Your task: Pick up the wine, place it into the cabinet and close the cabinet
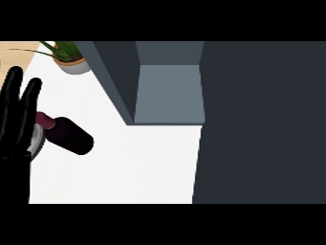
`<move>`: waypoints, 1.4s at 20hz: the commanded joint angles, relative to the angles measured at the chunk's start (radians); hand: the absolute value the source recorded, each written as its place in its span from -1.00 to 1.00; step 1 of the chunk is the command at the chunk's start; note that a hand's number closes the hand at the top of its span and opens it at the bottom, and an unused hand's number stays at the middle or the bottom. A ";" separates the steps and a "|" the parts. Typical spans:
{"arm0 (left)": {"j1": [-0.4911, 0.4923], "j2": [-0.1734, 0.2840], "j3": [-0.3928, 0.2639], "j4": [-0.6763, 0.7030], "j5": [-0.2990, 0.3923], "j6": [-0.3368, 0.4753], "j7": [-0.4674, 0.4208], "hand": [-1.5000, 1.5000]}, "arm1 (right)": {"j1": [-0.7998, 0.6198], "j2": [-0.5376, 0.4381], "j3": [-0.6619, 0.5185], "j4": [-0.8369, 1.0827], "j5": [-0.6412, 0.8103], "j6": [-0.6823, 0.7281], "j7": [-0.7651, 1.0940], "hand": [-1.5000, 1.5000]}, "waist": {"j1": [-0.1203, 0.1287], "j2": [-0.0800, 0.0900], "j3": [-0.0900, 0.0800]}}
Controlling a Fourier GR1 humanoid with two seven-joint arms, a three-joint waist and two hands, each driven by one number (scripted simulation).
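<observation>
While wine bottle [68, 134] stands ungrasped on worktop [137, 162], pick-up step pending. Left robot hand [6, 115] released, fingers straight. Cabinet [167, 91] open. Next: curl round bottle body.

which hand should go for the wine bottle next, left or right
Left, most likely. The left hand shows open at the view's left edge, fingers up, right beside the wine bottle standing on the counter. The right hand is not in view, so its reach cannot be judged.
</observation>
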 commanded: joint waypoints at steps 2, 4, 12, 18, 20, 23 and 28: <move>-0.085 0.006 -0.021 -0.126 -0.166 -0.013 0.191 -1.00 | 0.061 -0.025 -0.029 -0.061 -0.057 0.046 -0.001 -1.00 | 0.001 -0.002 0.001; -0.112 0.017 0.003 -0.130 -0.185 -0.004 0.214 -1.00 | 0.058 0.004 0.017 -0.130 -0.012 -0.021 0.060 -1.00 | 0.003 -0.006 0.000; -0.130 0.068 0.027 -0.163 -0.199 -0.031 0.277 -1.00 | -0.026 -0.001 0.037 -0.106 0.016 -0.049 0.103 -1.00 | 0.012 -0.004 -0.001; -0.214 0.124 0.068 -0.174 -0.192 -0.092 0.362 -1.00 | 0.006 -0.003 0.037 -0.107 0.035 -0.052 0.066 -1.00 | 0.007 -0.005 0.000; -0.192 0.122 0.061 -0.170 -0.180 -0.083 0.344 -1.00 | -0.054 -0.005 0.015 -0.154 0.014 -0.105 0.143 -1.00 | 0.008 -0.005 -0.001; -0.233 0.126 0.106 -0.133 -0.146 -0.089 0.338 -1.00 | -0.111 0.016 0.034 -0.067 0.068 -0.110 0.105 -1.00 | 0.005 -0.001 -0.001; -0.254 0.134 0.129 -0.121 -0.148 -0.111 0.376 -1.00 | -0.102 0.018 0.072 -0.123 0.112 -0.165 0.169 -1.00 | 0.003 -0.002 -0.001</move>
